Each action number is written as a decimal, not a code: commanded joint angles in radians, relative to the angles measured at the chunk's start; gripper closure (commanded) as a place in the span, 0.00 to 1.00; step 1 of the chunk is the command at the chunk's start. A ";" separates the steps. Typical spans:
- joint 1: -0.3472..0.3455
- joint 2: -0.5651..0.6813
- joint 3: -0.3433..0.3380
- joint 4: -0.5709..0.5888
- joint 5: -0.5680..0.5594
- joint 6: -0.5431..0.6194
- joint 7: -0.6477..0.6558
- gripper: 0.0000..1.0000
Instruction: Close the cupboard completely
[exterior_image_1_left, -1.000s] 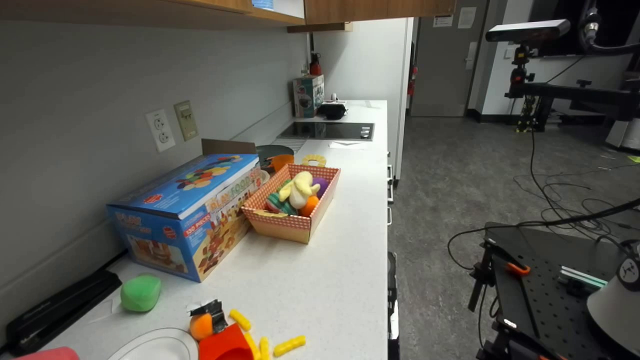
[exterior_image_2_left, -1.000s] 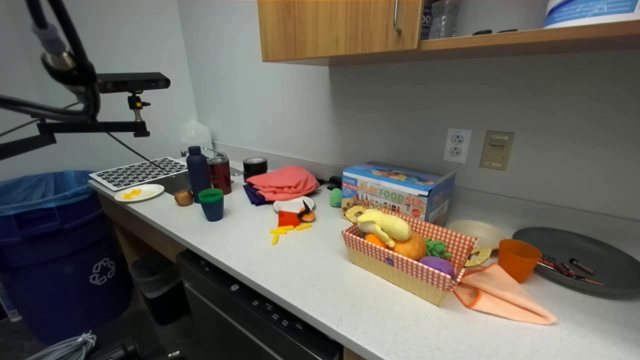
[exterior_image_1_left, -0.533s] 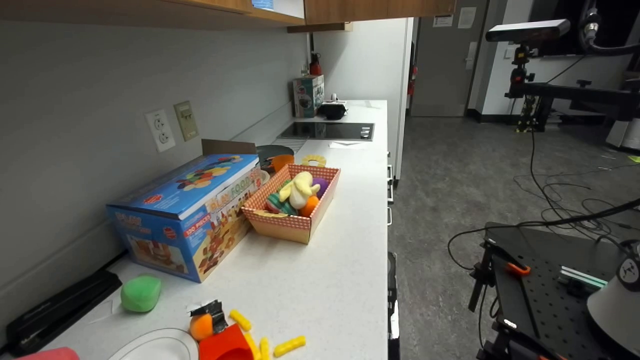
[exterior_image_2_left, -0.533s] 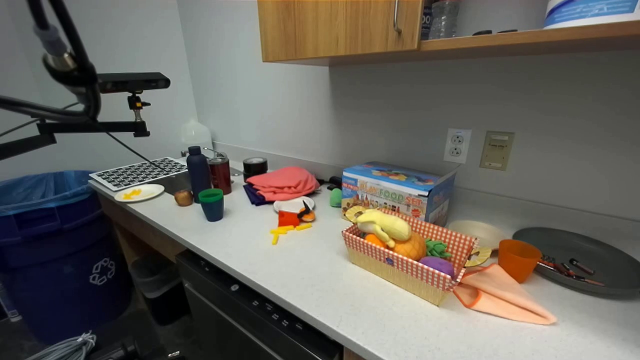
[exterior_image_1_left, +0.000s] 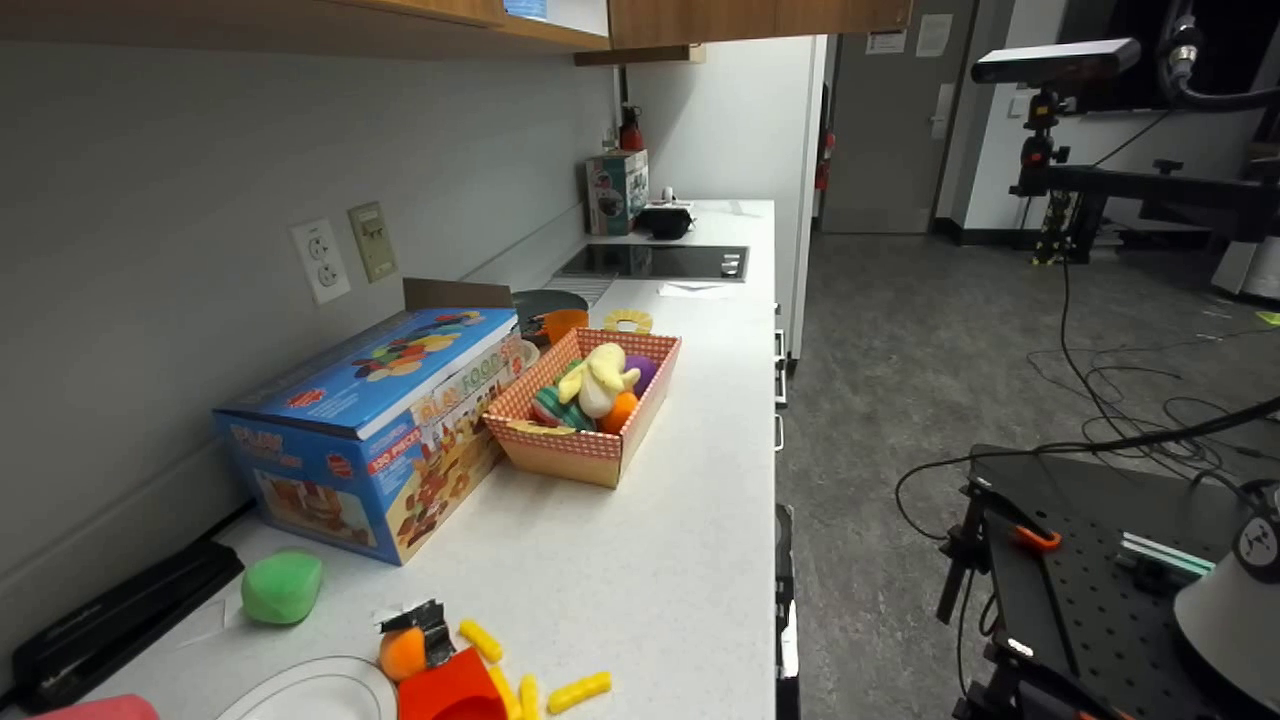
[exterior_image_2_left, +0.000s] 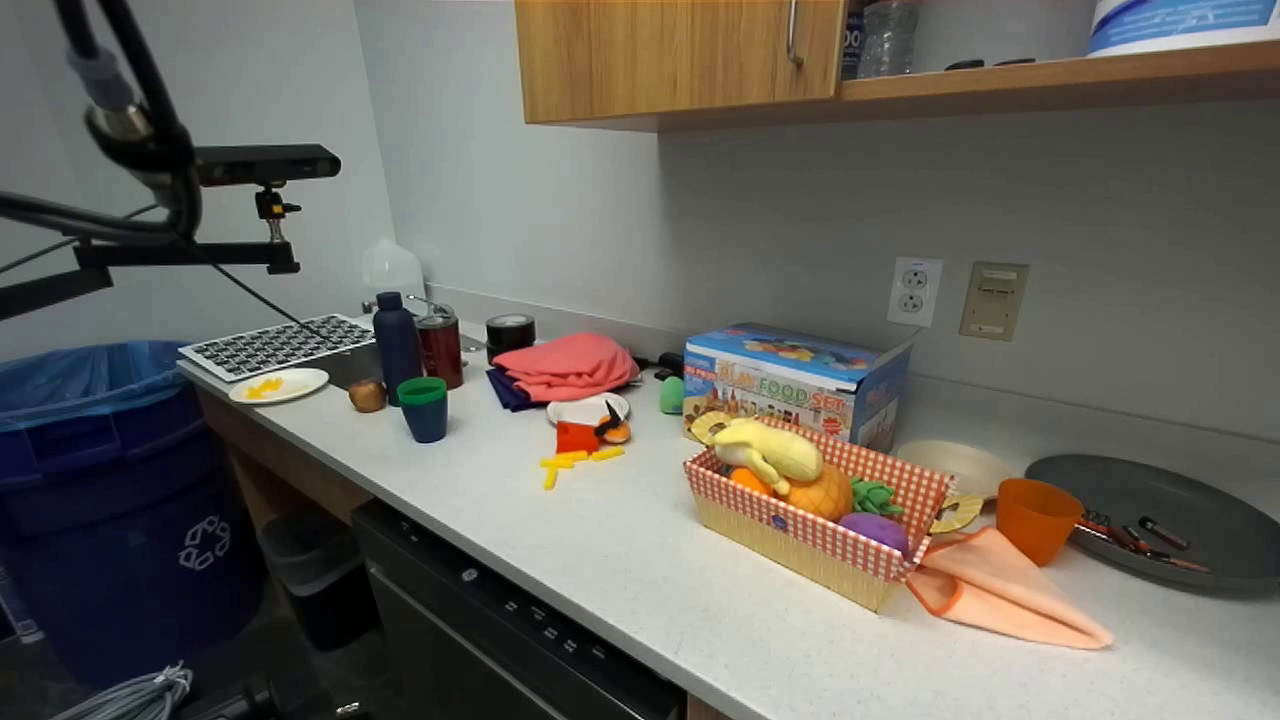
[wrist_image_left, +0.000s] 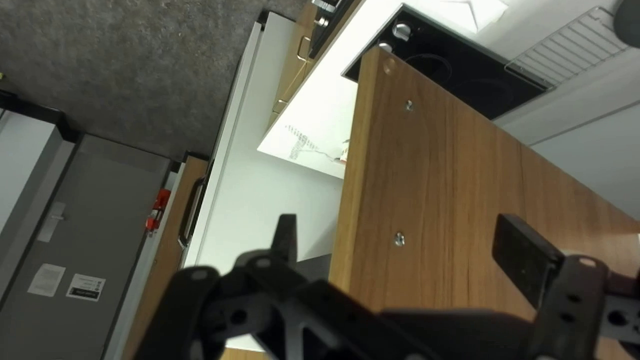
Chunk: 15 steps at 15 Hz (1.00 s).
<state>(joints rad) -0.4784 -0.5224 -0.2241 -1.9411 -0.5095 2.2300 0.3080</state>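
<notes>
The cupboard (exterior_image_2_left: 1060, 80) is a tan wooden wall cabinet above the counter, cut off by the top of both exterior views. One door with a metal handle (exterior_image_2_left: 680, 55) lies flat against its front. Beside it a section is uncovered, with a bottle and a white tub on its shelf. Another door (exterior_image_1_left: 760, 20) stands swung out over the counter. In the wrist view its screw-dotted face (wrist_image_left: 460, 190) and pale edge fill the middle. My gripper (wrist_image_left: 402, 240) is open, fingers wide apart, door edge between them in the picture; contact cannot be told. The exterior views do not show the gripper.
A blue play food box (exterior_image_1_left: 370, 420) and a checked basket (exterior_image_1_left: 560, 455) of toy food stand on the white counter (exterior_image_1_left: 690, 560). A camera on a black stand (exterior_image_1_left: 1055, 62) is at the right. The cooktop (wrist_image_left: 450, 75) lies below the door.
</notes>
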 joint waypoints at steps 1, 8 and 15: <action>-0.028 0.012 0.011 0.005 -0.024 0.097 0.073 0.00; -0.020 0.004 0.007 0.003 0.005 0.063 0.041 0.00; -0.027 0.040 0.010 0.005 -0.007 0.095 0.071 0.00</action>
<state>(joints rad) -0.4910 -0.5205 -0.2214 -1.9434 -0.5112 2.2928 0.3542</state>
